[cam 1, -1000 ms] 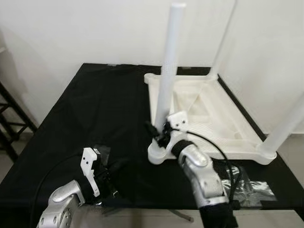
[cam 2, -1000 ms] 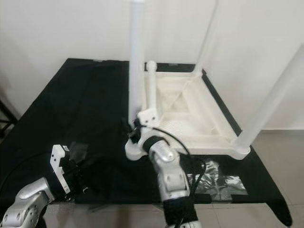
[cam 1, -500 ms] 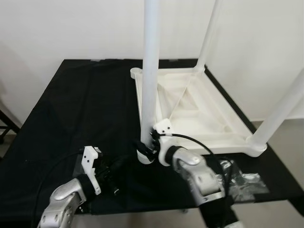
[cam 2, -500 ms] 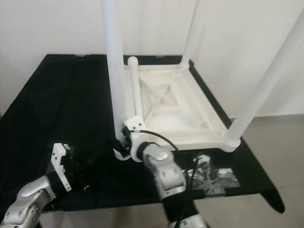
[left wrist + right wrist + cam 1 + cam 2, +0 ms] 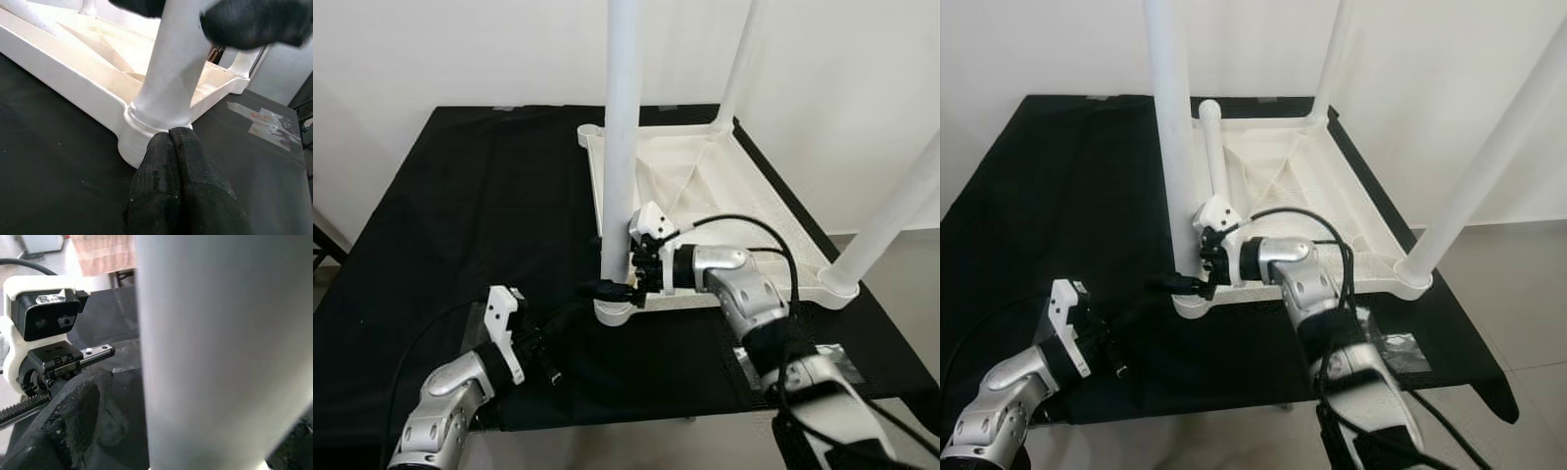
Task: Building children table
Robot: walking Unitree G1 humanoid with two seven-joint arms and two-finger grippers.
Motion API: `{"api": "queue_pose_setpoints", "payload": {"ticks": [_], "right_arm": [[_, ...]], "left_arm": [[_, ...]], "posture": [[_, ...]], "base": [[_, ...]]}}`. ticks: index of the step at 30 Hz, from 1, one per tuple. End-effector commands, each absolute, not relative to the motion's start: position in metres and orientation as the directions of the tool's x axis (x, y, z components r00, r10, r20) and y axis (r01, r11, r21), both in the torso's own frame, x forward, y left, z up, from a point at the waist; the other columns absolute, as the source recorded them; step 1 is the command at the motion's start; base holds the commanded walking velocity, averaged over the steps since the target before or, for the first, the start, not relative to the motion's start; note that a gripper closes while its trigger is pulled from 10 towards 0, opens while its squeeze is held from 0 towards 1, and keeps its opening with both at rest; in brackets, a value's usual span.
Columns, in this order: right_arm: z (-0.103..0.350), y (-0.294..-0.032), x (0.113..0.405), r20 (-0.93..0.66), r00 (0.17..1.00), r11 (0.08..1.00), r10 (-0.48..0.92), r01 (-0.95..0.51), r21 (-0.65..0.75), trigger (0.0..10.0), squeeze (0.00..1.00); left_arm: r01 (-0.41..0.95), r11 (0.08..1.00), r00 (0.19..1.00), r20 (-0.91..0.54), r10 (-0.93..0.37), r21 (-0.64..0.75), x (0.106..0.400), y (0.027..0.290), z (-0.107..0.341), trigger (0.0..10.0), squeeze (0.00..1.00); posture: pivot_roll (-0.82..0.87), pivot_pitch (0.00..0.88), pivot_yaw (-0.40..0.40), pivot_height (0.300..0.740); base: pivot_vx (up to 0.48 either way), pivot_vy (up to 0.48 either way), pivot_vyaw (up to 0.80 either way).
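White kids' tabletop point(image 5: 724, 211) lies upside down on the black-covered table point(image 5: 480, 206), w/ white legs sticking up from its corners. Near-left leg point(image 5: 622, 147) stands upright in the tabletop's near-left corner socket point(image 5: 619, 311); far-right leg point(image 5: 742, 59) and near-right leg point(image 5: 891, 220) also up; a short stub point(image 5: 1211, 147) at the far-left corner.

Right end effector point(image 5: 625, 284) is low on the near-left leg, just above the socket, fingers open around the leg – right wrist view has the leg point(image 5: 220, 347) pressed right up against the cam, black finger point(image 5: 68, 421) beside it. Right arm reaches in from the tabletop's near edge, cable looping over it.

Left end effector point(image 5: 170, 142) hovers over the black cloth just beside that same corner socket, fingers pressed together w/ nothing between, tips touching or nearly touching the socket base – can't tell which. In the head view it's point(image 5: 578, 318) low, just outside the tabletop's near-left corner.

Clear plastic bag point(image 5: 832, 357) lies near the tabletop's near-right corner, at the table's near edge.
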State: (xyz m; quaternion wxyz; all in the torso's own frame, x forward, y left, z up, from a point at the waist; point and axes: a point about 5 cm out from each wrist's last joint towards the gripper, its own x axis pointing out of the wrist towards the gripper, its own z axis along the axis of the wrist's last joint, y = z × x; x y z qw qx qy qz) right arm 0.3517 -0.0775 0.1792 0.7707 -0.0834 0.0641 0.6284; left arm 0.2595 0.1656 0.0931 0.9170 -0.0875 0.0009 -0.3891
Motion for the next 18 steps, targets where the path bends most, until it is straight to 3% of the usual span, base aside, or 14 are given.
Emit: {"api": "queue_pose_setpoints", "payload": {"ticks": [1,4,11,13,15,16,18], "right_arm": [[0.181,-0.075,0.353,-0.209,0.146,0.14,0.967,-0.989,-0.04,0.0,0.0],[0.183,-0.077,0.356,-0.207,0.112,0.109,0.972,-0.994,-0.027,0.0,0.0],[0.179,-0.087,0.359,-0.188,0.145,0.144,0.972,-0.989,-0.018,0.0,0.0],[0.173,-0.092,0.357,-0.162,0.21,0.211,0.964,-0.977,-0.011,0.0,0.0],[0.173,-0.092,0.357,-0.162,0.21,0.211,0.964,-0.977,-0.011,0.0,0.0],[0.157,-0.097,0.351,-0.159,0.327,0.33,0.931,-0.944,-0.008,0.0,0.0],[0.151,-0.098,0.348,-0.163,0.368,0.372,0.915,-0.928,-0.007,0.0,0.0]], "left_arm": [[0.711,0.682,0.698,0.056,-0.714,-0.173,0.258,0.163,0.089,10.0,0.0],[0.711,0.682,0.698,0.056,-0.713,-0.172,0.257,0.163,0.089,10.0,0.0],[0.71,0.682,0.699,0.056,-0.713,-0.174,0.257,0.164,0.088,10.0,0.0],[0.71,0.682,0.699,0.056,-0.713,-0.175,0.256,0.164,0.088,10.0,0.0],[0.71,0.682,0.699,0.056,-0.713,-0.175,0.256,0.164,0.088,10.0,0.0],[0.71,0.682,0.699,0.058,-0.713,-0.175,0.255,0.163,0.087,10.0,0.0],[0.71,0.682,0.699,0.058,-0.713,-0.175,0.254,0.163,0.087,10.0,0.0]], "posture": [[0.04,0.011,-0.079,0.74],[0.04,0.013,-0.079,0.74],[0.03,0.013,-0.074,0.74],[0.03,0.013,-0.082,0.74],[0.03,0.013,-0.082,0.74],[0.04,0.017,-0.102,0.74],[0.04,0.017,-0.102,0.74]], "base": [[0.0,0.0,0.0],[0.0,0.0,0.0],[0.0,0.0,0.0],[0.0,0.0,0.0],[0.0,0.0,0.0],[0.0,0.0,0.0],[0.0,0.0,0.0]]}}
